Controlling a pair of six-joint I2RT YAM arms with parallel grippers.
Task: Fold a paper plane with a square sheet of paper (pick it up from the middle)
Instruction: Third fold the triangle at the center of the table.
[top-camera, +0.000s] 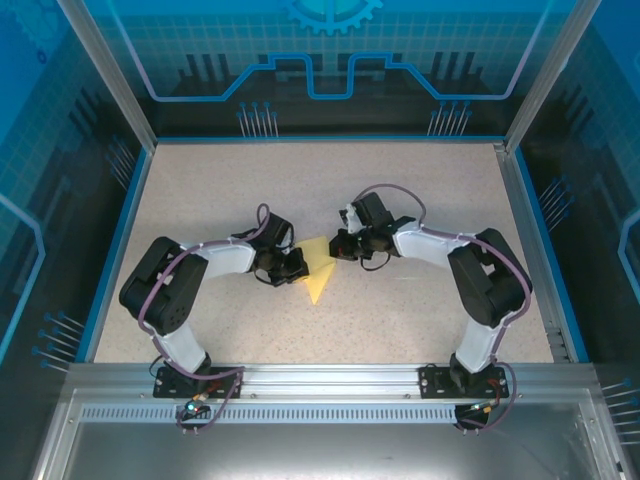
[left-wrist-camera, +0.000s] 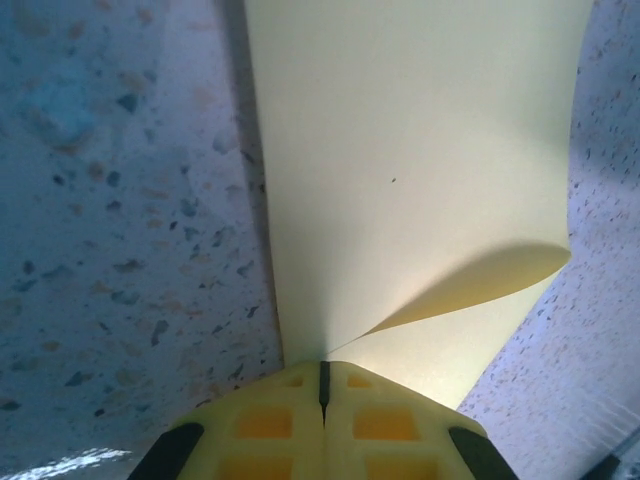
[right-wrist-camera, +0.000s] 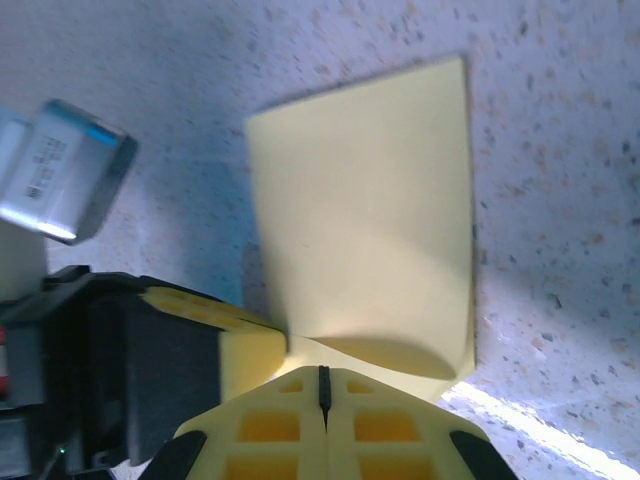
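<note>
Midway across the worktop (top-camera: 430, 190), between your two claws, sits the yellow sheet of paper (top-camera: 318, 268), partly folded, one flap curling up. Your left claw (top-camera: 294, 266) pinches its left edge, closed tight; your right claw (top-camera: 344, 246) is shut but empty, above the paper.

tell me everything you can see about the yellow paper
The sheet of paper is thin, pale yellow, plain and matte. It sits in the middle of the table between the arms, and from above it looks pointed, with the tip toward the arm bases. The left gripper is shut on it; the right gripper is closed above it, not holding it. It is not flat: a layer curls away from the pinch, and its shadows suggest it is partly lifted.
</note>
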